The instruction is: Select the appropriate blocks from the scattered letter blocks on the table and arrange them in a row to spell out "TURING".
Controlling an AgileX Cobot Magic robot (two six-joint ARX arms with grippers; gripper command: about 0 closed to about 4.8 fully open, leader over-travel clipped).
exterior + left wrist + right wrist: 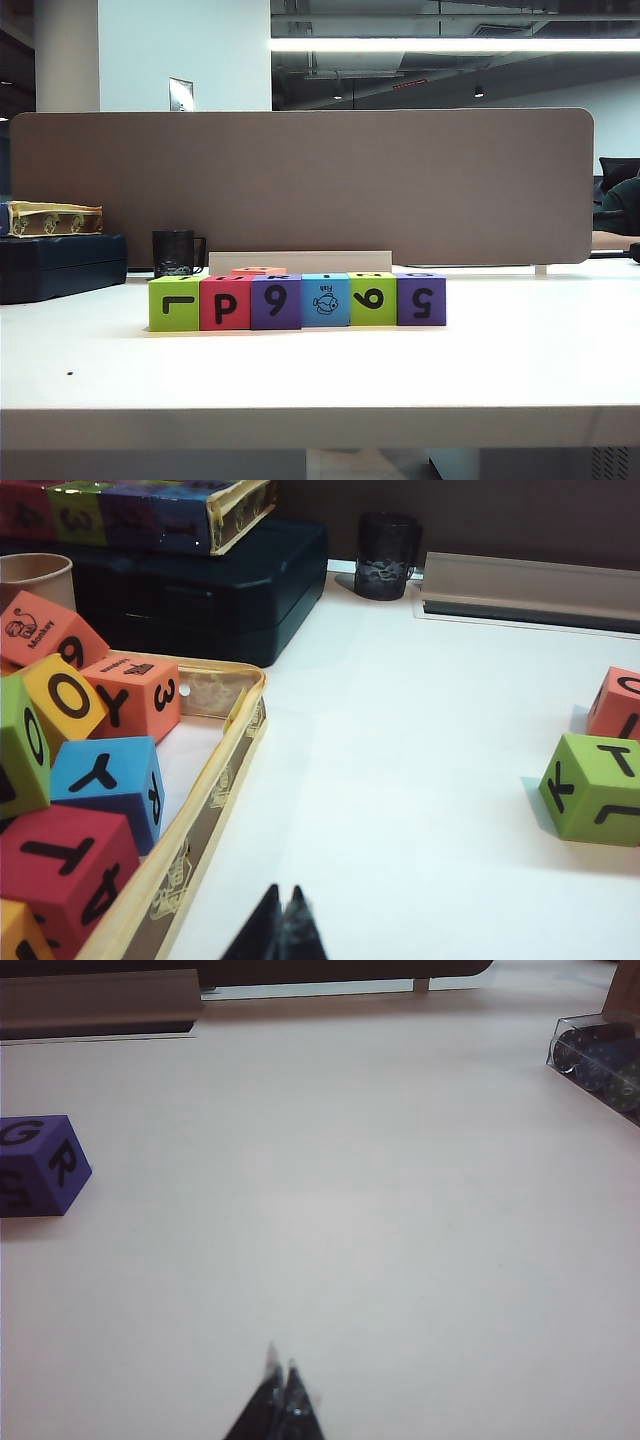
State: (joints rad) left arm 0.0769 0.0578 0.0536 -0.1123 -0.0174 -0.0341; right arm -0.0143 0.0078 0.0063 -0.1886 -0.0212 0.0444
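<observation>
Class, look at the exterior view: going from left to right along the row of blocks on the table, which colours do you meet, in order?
Lime green block → red block → purple block → light blue fish block → second lime green block → second purple block. A smaller red block behind the row is left out.

Behind the row: brown-grey partition panel, long and round-cornered. In front of its foot, a pale low strip. Just left of that, a black mug, handle to the right. Far left, a dark case with a yellow-edged box lying on top. From the left wrist: yellow-rimmed tray of spare cubes beside that case. From the right wrist: clear container with dark round pieces inside
</observation>
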